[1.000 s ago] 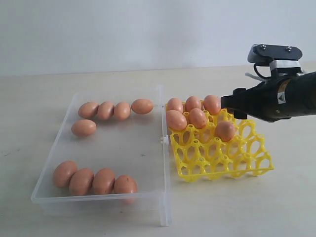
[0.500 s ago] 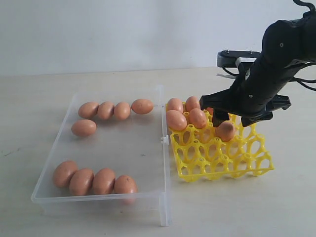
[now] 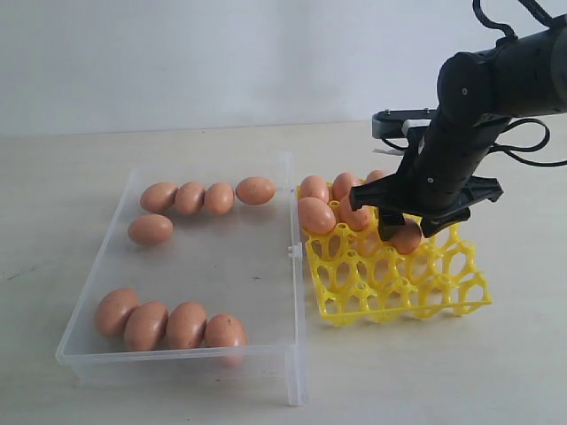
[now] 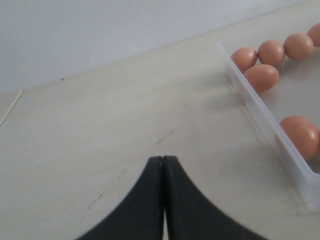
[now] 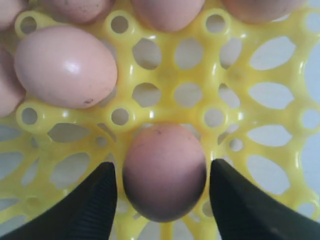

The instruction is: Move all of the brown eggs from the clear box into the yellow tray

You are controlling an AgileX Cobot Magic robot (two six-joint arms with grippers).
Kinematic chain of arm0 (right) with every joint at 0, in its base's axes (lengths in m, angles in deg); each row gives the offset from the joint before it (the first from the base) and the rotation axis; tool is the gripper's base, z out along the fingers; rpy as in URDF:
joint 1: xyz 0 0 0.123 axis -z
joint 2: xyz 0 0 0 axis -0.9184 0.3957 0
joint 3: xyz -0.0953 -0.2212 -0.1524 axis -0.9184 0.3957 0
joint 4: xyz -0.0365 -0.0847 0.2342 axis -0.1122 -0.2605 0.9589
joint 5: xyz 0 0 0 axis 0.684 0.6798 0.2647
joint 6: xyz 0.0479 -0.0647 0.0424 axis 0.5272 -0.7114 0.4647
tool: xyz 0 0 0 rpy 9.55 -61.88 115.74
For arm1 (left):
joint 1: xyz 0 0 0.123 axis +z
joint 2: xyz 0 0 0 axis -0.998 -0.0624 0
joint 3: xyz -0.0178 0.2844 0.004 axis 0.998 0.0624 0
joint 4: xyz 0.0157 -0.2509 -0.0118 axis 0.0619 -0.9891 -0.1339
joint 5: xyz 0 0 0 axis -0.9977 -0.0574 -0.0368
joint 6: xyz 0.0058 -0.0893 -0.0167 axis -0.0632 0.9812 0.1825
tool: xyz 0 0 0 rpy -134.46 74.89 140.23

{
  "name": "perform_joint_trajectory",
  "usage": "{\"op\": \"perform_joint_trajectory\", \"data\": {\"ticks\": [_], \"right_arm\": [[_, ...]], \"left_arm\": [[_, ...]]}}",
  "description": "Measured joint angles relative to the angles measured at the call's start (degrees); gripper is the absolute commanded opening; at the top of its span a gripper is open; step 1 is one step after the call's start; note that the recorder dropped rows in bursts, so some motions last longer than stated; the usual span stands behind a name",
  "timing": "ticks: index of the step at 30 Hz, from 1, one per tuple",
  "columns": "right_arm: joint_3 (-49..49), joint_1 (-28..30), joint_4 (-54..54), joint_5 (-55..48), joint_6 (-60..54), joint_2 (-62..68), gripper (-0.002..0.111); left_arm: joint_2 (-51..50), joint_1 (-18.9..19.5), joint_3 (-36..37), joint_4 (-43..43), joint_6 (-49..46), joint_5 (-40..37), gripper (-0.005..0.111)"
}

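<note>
Hanging over an egg in the yellow tray [image 3: 416, 292].
The right claw [image 5: 161, 192] is spread, one finger on each side of a brown egg [image 5: 162, 165] sitting in its cup, not pinching it. The left claw [image 4: 163, 162] is pressed together beside the clear box [image 3: 291, 257], where nine eggs [image 3: 186, 324] wait. If a finger bumps the egg going up, it could roll out.

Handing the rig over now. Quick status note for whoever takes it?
Left hand: shut, empty, over bare table beside the clear box.
Right hand: open, straddling an egg seated in the yellow tray, small gaps both sides.
Done: six brown eggs in the tray.
Left: nine in the box, five at the far end, four along the near wall.
</note>
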Motion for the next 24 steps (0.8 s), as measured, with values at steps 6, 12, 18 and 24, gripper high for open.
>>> {"op": "perform_joint_trajectory", "data": {"ticks": [6,12,18,24], "right_arm": [[-0.2,0.0,-0.9,-0.8,-0.1,0.4,0.017],[-0.2,0.0,-1.0,-1.0,-0.6,0.4,0.000],[-0.2,0.0,-1.4,-1.0,-1.1,-2.2,0.000],[-0.2,0.0,-1.8,2.5,-1.1,-3.8,0.000]], "left_arm": [[0.0,0.0,0.0,0.0,0.0,0.0,0.000],[0.0,0.0,0.0,0.0,0.0,0.0,0.000],[0.0,0.0,0.0,0.0,0.0,0.0,0.000],[0.0,0.0,0.0,0.0,0.0,0.0,0.000]]}}
